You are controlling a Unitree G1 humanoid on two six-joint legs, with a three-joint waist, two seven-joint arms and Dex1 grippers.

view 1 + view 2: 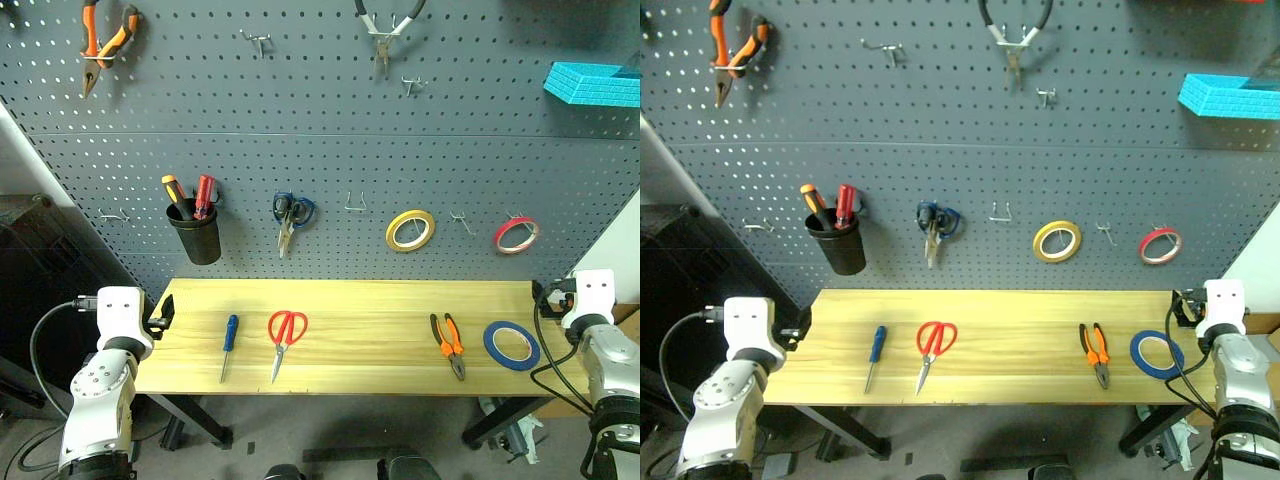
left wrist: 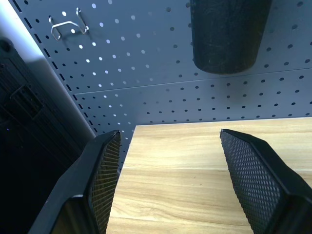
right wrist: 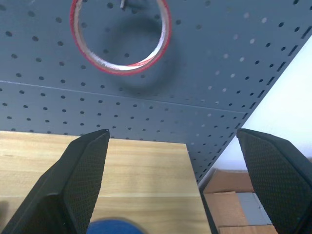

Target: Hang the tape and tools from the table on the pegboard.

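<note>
Lying on the table (image 1: 380, 300), left to right: blue screwdriver (image 1: 229, 345), red scissors (image 1: 284, 337), orange pliers (image 1: 449, 345), blue tape (image 1: 511, 345). Pegboard (image 1: 330, 100) behind. Left claw (image 2: 168, 183) part open, right claw (image 3: 170, 180) wide open, both empty.

Bright, even light; soft shadows under hung tools; sharp focus.

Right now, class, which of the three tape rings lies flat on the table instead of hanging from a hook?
The blue tape, near the table's right end; the yellow ring and red ring hang on the pegboard.
</note>
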